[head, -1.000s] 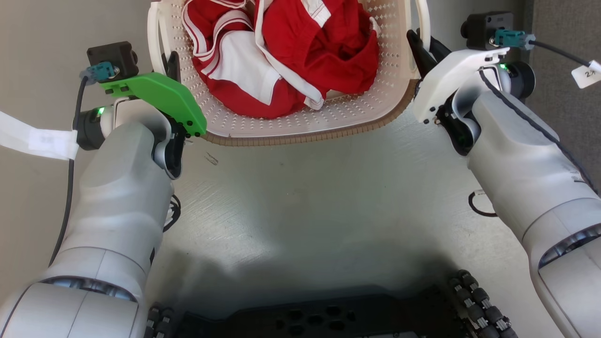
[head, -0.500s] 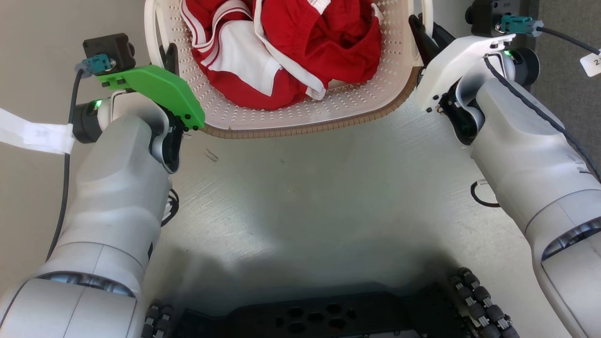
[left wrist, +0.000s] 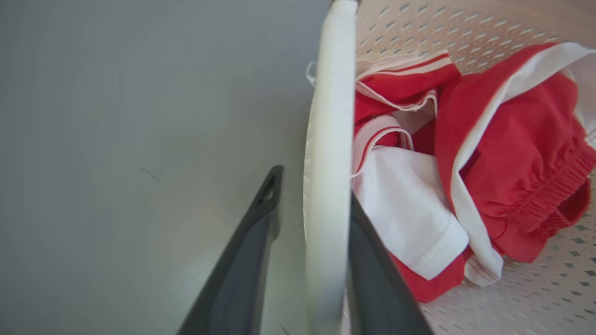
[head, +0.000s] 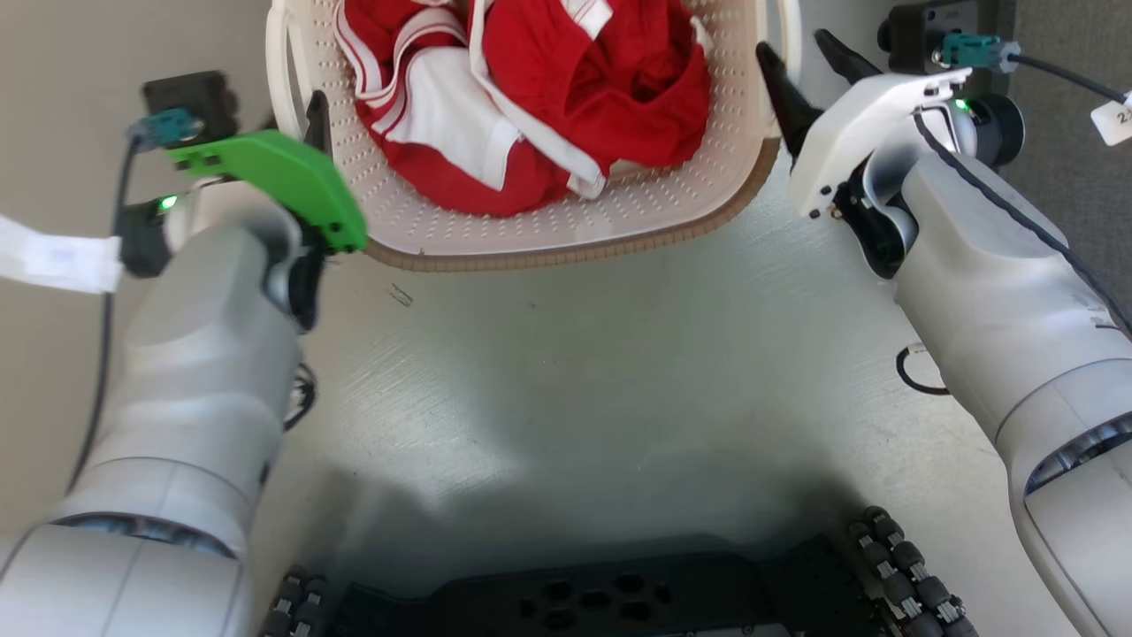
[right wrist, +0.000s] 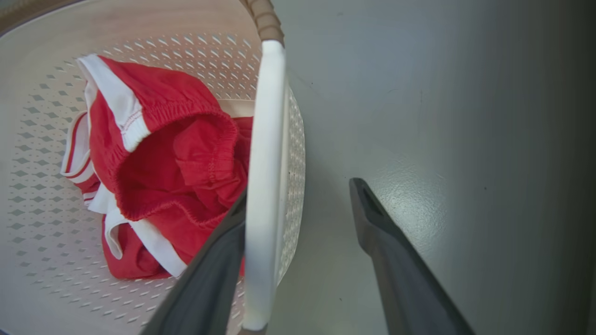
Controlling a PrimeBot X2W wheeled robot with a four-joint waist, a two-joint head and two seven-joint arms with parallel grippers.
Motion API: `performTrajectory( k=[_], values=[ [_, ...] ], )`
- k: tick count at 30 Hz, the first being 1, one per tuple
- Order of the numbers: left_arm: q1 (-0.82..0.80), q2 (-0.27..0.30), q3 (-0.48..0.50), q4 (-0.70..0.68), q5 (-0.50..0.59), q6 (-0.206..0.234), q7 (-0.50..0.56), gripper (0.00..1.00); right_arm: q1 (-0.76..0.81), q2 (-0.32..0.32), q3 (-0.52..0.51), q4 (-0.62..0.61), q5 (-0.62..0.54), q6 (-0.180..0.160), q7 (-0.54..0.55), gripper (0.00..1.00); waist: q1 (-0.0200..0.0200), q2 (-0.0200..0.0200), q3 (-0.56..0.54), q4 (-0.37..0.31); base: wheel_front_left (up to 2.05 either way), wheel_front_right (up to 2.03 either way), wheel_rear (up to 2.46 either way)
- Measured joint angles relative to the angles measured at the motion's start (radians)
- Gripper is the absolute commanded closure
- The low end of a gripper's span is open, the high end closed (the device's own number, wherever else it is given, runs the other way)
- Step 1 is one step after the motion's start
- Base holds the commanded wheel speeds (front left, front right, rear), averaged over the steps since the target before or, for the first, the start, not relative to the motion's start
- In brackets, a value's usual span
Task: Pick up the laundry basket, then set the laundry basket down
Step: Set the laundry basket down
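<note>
The small cream-white perforated plastic laundry basket, brown-banded at the rim and holding red-and-white garments, seems to rest on the grey floor at far centre. The left gripper has its fingers astride the white left handle, inner finger touching, outer just off it, clamping nothing. The right gripper has its fingers spread wide around the right handle, also holding nothing. One gripper per handle suits a level carry.

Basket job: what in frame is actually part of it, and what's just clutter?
Part of the job:
- laundry basket
- left gripper, open astride the left-side handle
- right gripper, open astride the right-side handle

Just there:
- red and white clothes inside the basket
- black cable loop on the floor
- white tag at the right edge
</note>
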Motion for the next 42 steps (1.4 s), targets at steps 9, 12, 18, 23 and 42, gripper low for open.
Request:
performTrajectory(
  k=[9,12,18,23,42],
  values=[
    [0.001,0.027,0.003,0.007,-0.02,-0.003,-0.001,0.0,0.013,-0.002,0.021,-0.009,0.003,0.0,0.0,0.0,0.0,0.0,-0.031,-0.003,0.0,0.0,0.0],
    [0.004,0.033,0.005,0.009,-0.029,-0.012,-0.002,0.0,0.029,-0.004,0.029,-0.021,0.007,0.0,0.0,0.0,0.0,0.0,-0.046,-0.004,0.0,0.0,0.0],
    [0.008,0.037,0.004,0.008,-0.037,-0.019,-0.01,0.0,0.051,-0.003,0.055,-0.055,0.017,0.0,-0.003,0.0,0.0,0.0,-0.08,-0.006,0.0,0.0,0.0],
    [0.021,0.044,-0.005,0.001,-0.029,-0.02,-0.029,0.0,0.071,-0.006,0.056,-0.075,0.025,0.0,-0.012,0.0,0.0,0.0,-0.118,-0.007,0.0,0.0,0.0],
    [0.161,0.094,0.024,-0.3,0.082,0.009,-0.04,0.0,0.185,-0.049,-0.041,-0.267,0.03,0.0,-0.02,0.0,0.0,0.0,-0.359,-0.017,0.0,0.0,0.0]
  ],
)
